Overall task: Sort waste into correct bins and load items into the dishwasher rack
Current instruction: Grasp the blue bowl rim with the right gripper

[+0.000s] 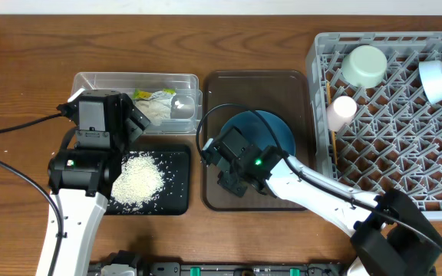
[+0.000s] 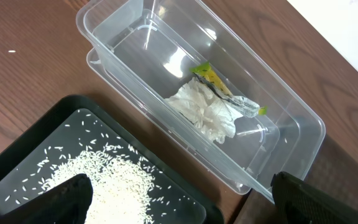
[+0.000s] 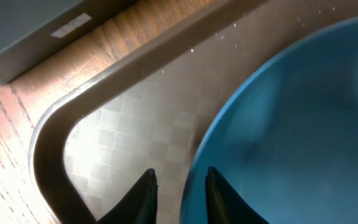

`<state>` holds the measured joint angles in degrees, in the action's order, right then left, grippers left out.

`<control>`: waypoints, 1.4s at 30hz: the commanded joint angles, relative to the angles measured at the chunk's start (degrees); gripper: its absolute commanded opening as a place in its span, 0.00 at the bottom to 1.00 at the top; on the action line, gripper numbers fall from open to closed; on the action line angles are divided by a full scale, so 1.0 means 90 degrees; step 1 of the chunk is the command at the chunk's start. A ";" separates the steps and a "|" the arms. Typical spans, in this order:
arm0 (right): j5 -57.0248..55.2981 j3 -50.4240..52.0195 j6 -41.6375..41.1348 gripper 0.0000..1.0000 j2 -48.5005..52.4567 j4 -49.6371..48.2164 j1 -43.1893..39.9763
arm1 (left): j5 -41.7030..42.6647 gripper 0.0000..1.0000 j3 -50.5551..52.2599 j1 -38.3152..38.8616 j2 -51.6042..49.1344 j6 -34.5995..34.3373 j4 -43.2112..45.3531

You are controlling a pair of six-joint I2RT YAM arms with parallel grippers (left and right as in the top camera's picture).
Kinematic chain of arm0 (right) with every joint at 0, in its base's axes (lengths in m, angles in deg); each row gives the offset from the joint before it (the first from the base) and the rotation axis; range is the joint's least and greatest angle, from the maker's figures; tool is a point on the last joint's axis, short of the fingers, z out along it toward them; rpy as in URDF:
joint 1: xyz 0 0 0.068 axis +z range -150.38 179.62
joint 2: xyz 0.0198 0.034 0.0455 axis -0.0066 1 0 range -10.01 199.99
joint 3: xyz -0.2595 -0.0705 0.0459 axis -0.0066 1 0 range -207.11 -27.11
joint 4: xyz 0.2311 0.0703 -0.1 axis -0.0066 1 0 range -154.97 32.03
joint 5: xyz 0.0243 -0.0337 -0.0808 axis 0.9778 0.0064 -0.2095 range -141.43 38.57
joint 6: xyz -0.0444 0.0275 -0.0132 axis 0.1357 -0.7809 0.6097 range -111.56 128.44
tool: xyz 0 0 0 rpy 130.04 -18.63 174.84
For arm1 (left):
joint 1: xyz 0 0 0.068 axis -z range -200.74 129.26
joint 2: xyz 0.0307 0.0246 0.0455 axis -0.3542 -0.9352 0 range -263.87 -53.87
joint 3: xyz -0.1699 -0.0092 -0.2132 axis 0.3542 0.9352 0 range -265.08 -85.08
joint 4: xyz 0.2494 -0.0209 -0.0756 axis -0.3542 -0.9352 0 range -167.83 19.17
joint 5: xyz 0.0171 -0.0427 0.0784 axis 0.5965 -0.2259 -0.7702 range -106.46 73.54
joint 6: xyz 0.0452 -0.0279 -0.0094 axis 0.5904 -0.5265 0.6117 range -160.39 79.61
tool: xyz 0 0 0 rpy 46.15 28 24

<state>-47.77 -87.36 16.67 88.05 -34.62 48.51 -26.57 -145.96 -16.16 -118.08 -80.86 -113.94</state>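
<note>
On the wooden counter [image 1: 21,69], the blue plate [image 1: 278,130] lies in the brown tray [image 1: 298,84]. The right fingers [image 3: 143,193] stand narrowly apart astride the plate's rim; whether they pinch it is unclear. Left of the brown tray, the left fingers [image 2: 73,199] hang wide open and empty above the black tray [image 1: 175,199] of rice [image 1: 136,180].

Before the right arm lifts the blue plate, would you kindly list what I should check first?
1. Right pincer straddles the rim of the blue plate: ok.
2. Firm grip on the plate: cannot tell.
3. Left pincer open, away from the brown tray: ok.
4. Free pegs in the dishwasher rack: ok.
5. Tissue and wrapper inside the clear tub: ok.
</note>
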 commanded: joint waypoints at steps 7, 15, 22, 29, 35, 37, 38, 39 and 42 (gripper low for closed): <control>-0.0097 0.0005 0.0024 0.29 0.0012 0.0284 0.0034 | -0.0124 0.95 0.0000 -0.0032 -0.0022 0.0036 -0.0015; -0.0095 0.0007 0.0022 0.27 0.0012 0.0345 0.0034 | -0.0121 0.95 0.0002 -0.0032 -0.0022 0.0036 -0.0015; -0.0100 0.0005 0.0024 0.27 0.0012 0.0459 0.0029 | -0.0124 0.95 0.0002 -0.0032 -0.0022 0.0036 -0.0015; -0.0100 0.0005 0.0024 0.25 0.0012 0.0457 0.0029 | -0.0124 0.95 0.0002 -0.0032 -0.0022 0.0036 -0.0015; -0.0267 0.0007 0.0024 0.20 0.0012 0.0459 0.0029 | -0.0124 0.95 0.0002 -0.0032 -0.0022 0.0036 -0.0015; -0.0342 0.0005 0.0024 0.19 0.0012 0.0461 0.0029 | -0.0121 0.95 0.0002 -0.0032 -0.0022 0.0036 -0.0015; -0.0362 0.0007 0.0022 0.19 0.0012 0.0461 0.0029 | -0.0124 0.95 0.0002 -0.0032 -0.0022 0.0036 -0.0015; -0.0362 0.0007 0.0024 0.19 0.0012 0.0461 0.0029 | -0.0124 0.95 0.0002 -0.0032 -0.0022 0.0036 -0.0015; -0.0362 0.0005 0.0024 0.19 0.0012 0.0459 0.0029 | -0.0124 0.95 0.0002 -0.0032 -0.0022 0.0036 -0.0015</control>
<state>-50.04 -87.36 16.65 88.05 -30.45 48.51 -26.57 -145.96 -16.16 -118.08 -80.86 -113.94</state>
